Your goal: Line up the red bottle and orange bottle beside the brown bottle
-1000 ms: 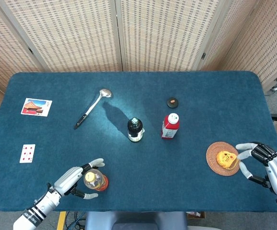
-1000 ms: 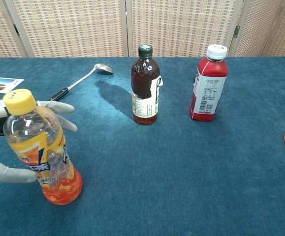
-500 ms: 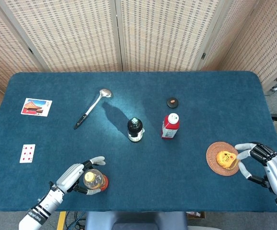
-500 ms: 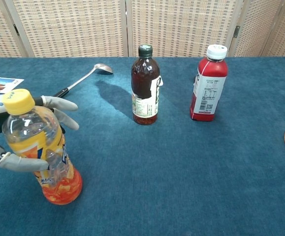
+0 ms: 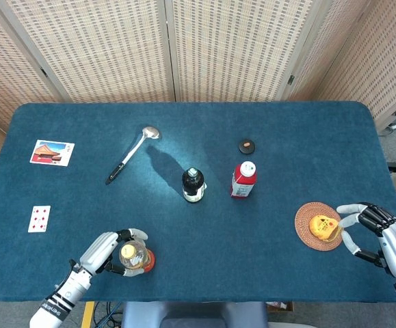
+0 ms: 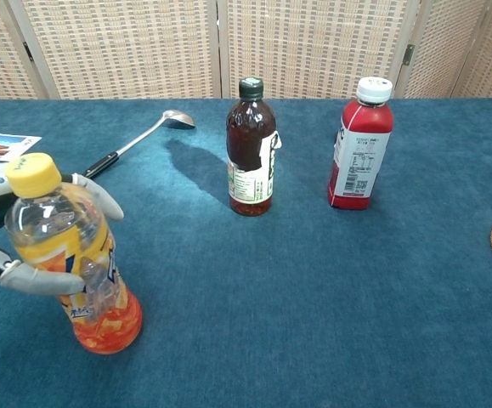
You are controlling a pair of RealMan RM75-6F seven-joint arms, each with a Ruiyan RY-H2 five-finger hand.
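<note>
The orange bottle [image 5: 135, 255] [image 6: 71, 255], yellow-capped, stands upright near the table's front left edge. My left hand [image 5: 102, 251] [image 6: 33, 279] holds it, fingers curled round the back and thumb across the front. The brown bottle [image 5: 193, 185] [image 6: 250, 157] stands mid-table, with the red bottle [image 5: 243, 180] [image 6: 360, 153] upright a short way to its right. My right hand [image 5: 382, 236] hovers at the front right, fingers apart and holding nothing, beside a woven coaster [image 5: 307, 232].
A small yellow object [image 5: 324, 225] lies on the coaster. A spoon [image 5: 130, 156] [image 6: 135, 140] lies behind and left of the brown bottle. A black cap [image 5: 246, 145] sits behind the red bottle. A picture card [image 5: 52, 152] and a playing card [image 5: 39, 219] lie at the left.
My left hand's fingers have curled in around the orange bottle, from spread beside it to wrapped on it. The bottles and right hand have not moved.
</note>
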